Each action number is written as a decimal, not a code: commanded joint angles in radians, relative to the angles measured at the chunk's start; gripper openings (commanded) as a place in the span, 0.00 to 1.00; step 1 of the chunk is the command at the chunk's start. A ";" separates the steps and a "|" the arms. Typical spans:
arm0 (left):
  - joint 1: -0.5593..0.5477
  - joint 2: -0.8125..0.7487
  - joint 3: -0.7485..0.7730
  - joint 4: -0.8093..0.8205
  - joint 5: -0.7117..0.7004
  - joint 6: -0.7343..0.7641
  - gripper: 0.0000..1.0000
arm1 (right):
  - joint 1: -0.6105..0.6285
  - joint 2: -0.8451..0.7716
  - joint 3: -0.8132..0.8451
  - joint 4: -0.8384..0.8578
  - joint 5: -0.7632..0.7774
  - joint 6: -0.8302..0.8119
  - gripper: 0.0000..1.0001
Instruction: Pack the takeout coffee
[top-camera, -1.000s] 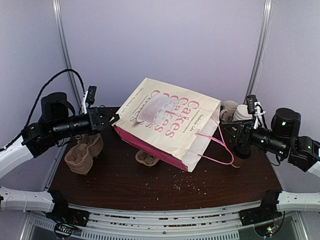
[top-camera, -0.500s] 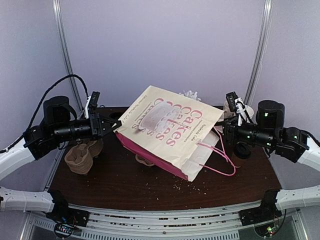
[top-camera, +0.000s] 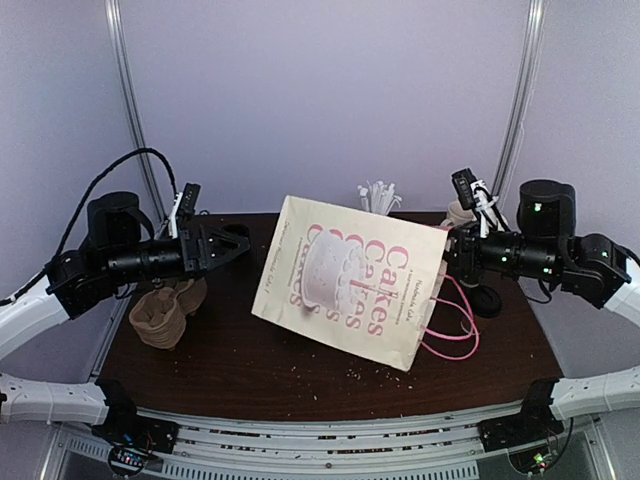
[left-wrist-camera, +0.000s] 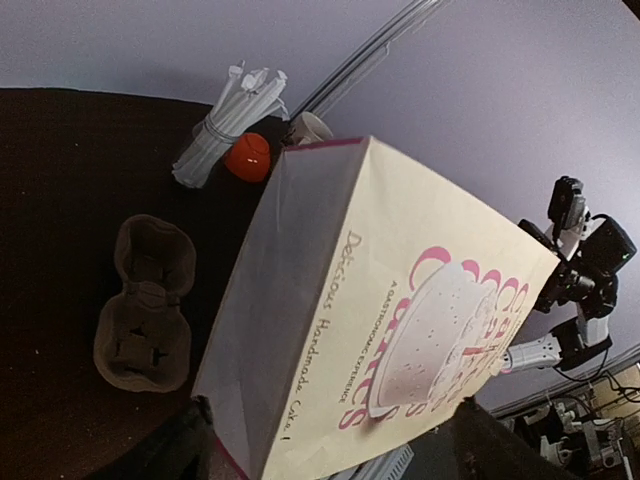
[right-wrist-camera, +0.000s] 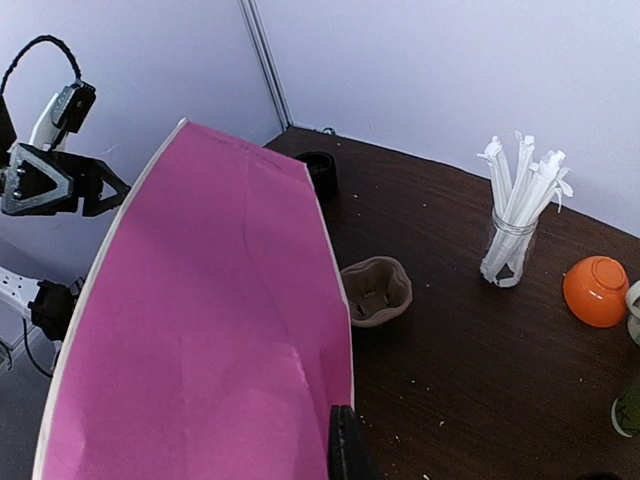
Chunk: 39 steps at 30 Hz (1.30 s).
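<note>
A cream paper bag (top-camera: 345, 280) printed with pink "Cakes" lettering hangs tilted at mid-table, its pink handles (top-camera: 452, 330) dangling at its right end. My right gripper (top-camera: 447, 240) is shut on the upper rim of the bag's mouth; in the right wrist view its closed fingers (right-wrist-camera: 340, 445) pinch the edge of the pink lining (right-wrist-camera: 220, 330). My left gripper (top-camera: 238, 240) stands open just left of the bag's bottom, not touching it. In the left wrist view its dark fingers (left-wrist-camera: 190, 440) frame the bag (left-wrist-camera: 400, 300). The takeout coffee (top-camera: 488, 300) shows only as a black lid under my right arm.
A stack of brown pulp cup carriers (top-camera: 165, 315) sits at the left. One more carrier (right-wrist-camera: 375, 290) lies behind the bag, with a small black round thing (right-wrist-camera: 320, 172) beyond it. A glass of wrapped straws (top-camera: 378, 195), an orange bowl (right-wrist-camera: 598, 290) and paper cups (top-camera: 462, 212) stand at the back.
My right gripper closed on the bag's mouth. My left gripper let go of the bag's bottom and opened. The bag swung down from being held up by its bottom to hanging tilted.
</note>
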 joint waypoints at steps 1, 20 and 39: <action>0.008 -0.005 0.102 -0.096 -0.113 0.096 0.98 | -0.002 0.072 0.119 -0.214 0.113 0.033 0.00; 0.008 0.083 0.142 -0.161 -0.322 0.291 0.97 | 0.000 0.399 0.534 -0.743 0.291 0.096 0.00; -0.532 0.367 0.435 -0.137 -0.701 0.509 0.98 | -0.002 0.513 0.599 -0.652 0.295 0.164 0.00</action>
